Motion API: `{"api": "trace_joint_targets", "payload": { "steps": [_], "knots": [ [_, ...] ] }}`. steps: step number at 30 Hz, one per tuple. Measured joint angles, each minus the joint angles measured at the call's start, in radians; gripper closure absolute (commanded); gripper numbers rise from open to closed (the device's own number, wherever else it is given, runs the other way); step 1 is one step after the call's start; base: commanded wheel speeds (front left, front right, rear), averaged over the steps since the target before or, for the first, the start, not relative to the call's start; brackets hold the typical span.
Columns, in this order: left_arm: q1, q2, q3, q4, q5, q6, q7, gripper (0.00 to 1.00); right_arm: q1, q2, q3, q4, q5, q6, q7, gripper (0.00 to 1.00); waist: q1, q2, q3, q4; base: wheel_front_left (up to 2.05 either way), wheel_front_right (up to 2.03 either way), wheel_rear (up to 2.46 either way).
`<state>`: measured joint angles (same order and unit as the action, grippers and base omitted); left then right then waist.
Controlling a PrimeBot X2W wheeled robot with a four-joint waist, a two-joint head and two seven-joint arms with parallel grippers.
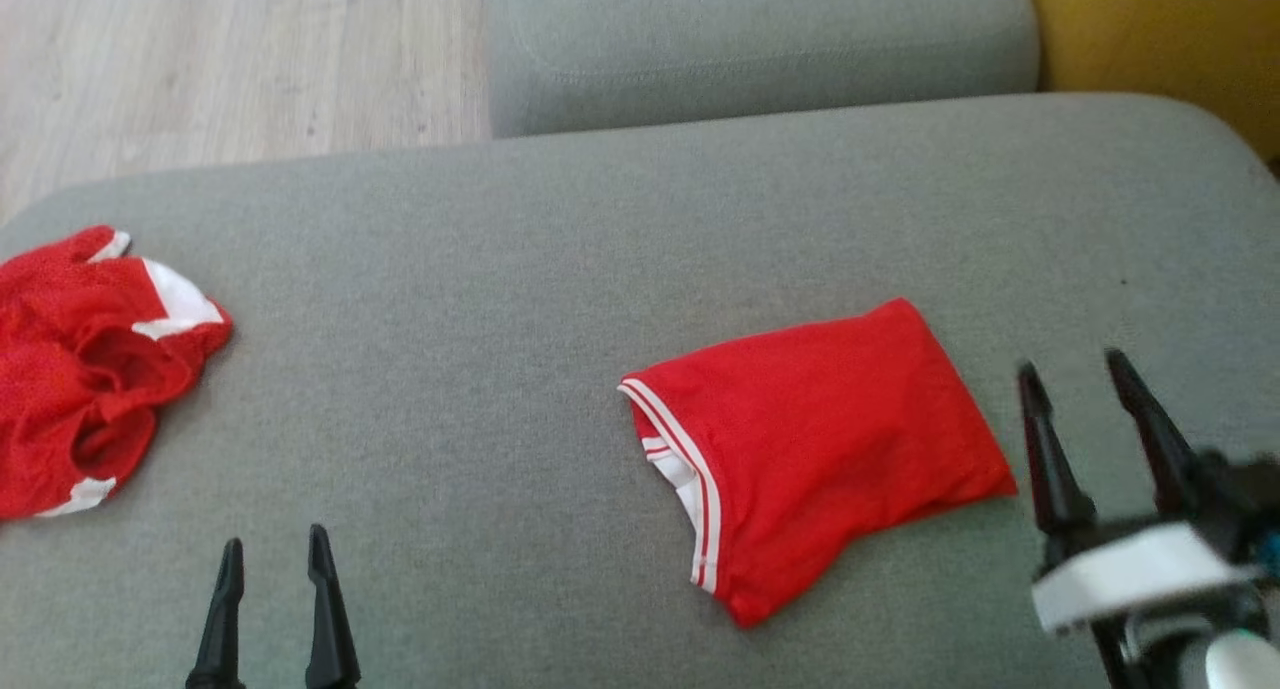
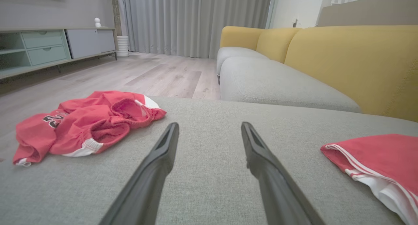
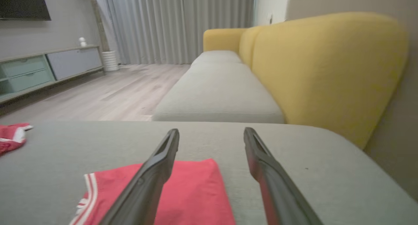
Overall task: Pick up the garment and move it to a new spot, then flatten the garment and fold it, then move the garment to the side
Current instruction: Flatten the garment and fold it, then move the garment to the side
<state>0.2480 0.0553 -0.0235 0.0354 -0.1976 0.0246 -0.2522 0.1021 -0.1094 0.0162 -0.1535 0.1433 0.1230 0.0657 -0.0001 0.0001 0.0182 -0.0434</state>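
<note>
The red fabric garment with white striped trim (image 1: 820,449) lies folded as a compact packet on the wide grey woven sofa cushion (image 1: 480,269), a little right of the middle and near to me. My right gripper (image 1: 1072,364) stands just beside its right edge, apart from the cloth, with the two fingers fully spread and holding nothing. My left gripper (image 1: 275,537) is at the near left, also wide open and empty, well apart from the garment.

I judge that the fold is done and the move to the side remains. To do it well, I would bring the right fingers low, take all layers together at one edge, and move slowly so the packet does not open. I should keep it away from the crumpled red mesh garment with white patches (image 1: 90,369) at the left edge.

About containers: across the floor stands a pale green cabinet with drawers (image 2: 42,45). The drawers are shut, so I cannot tell what is inside.
</note>
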Motion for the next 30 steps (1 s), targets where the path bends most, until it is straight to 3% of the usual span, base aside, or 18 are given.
{"api": "trace_joint_targets", "payload": {
  "steps": [6, 10, 16, 30],
  "knots": [
    [0.007, 0.0, 0.018, 0.017, 0.026, -0.027, 0.0, 0.0, 0.082, 0.008, -0.081, 0.133, -0.095, 0.0, -0.216, 0.0, 0.0, 0.0, -0.032, 0.008, 0.0, 0.0, 0.0],
    [0.013, 0.0, 0.02, 0.037, 0.032, -0.048, 0.0, 0.0, 0.093, 0.027, -0.095, 0.226, -0.113, 0.0, -0.288, 0.0, 0.0, 0.0, -0.047, 0.02, 0.0, 0.0, 0.0],
    [0.035, 0.0, 0.023, 0.064, 0.041, -0.06, 0.0, 0.0, 0.091, 0.051, -0.103, 0.32, -0.119, 0.0, -0.313, 0.0, 0.0, 0.0, -0.06, 0.035, 0.0, 0.0, 0.0],
    [0.047, 0.0, 0.023, 0.064, 0.041, -0.06, 0.0, 0.0, 0.073, 0.062, -0.089, 0.34, -0.116, 0.0, -0.314, 0.0, 0.0001, 0.0, -0.059, 0.047, 0.0, 0.0, 0.0]
  ]
}}
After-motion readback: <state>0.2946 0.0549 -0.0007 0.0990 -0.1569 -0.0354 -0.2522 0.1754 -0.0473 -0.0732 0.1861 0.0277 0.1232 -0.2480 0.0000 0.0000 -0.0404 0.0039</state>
